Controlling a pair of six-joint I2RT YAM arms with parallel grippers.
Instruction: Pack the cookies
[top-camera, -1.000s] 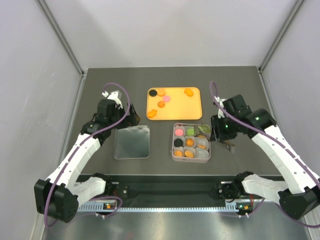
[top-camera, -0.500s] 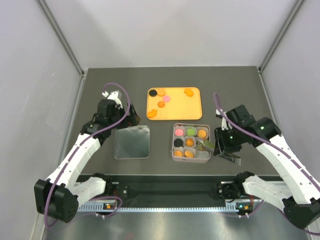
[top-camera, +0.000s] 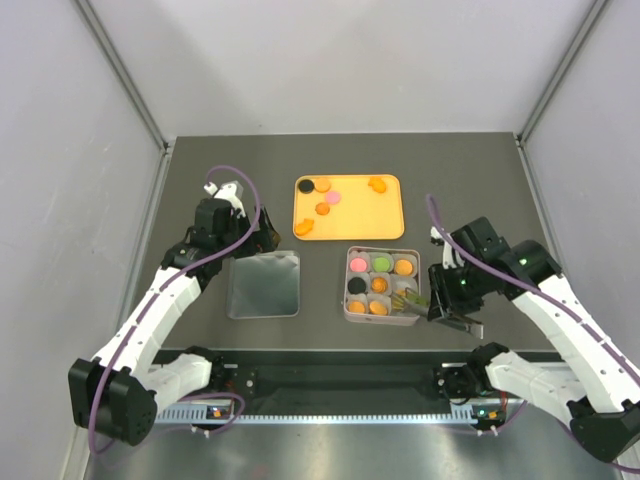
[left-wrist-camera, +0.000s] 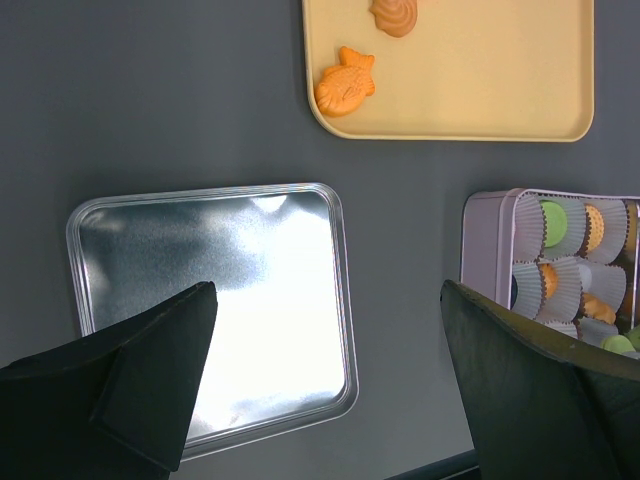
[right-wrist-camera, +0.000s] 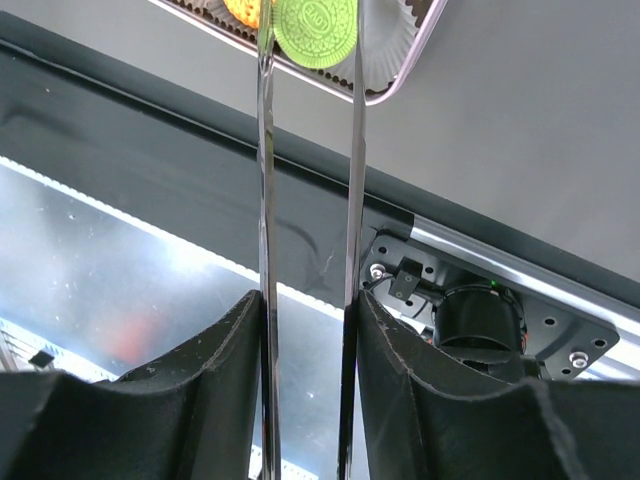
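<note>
Right claw (right-wrist-camera: 305, 310) clamps tongs (right-wrist-camera: 262, 180), pinching a green cookie (right-wrist-camera: 316, 30) over the tin's (top-camera: 347, 290) near-right corner. Eight cups look filled; six cookies (top-camera: 323, 208) wait on the tray (top-camera: 370, 215). Left claw (left-wrist-camera: 325, 300) gapes wide, idle.

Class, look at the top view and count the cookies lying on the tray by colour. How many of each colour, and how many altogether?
Orange cookies: 4
Black cookie: 1
Pink cookie: 1
Total on the tray: 6
</note>
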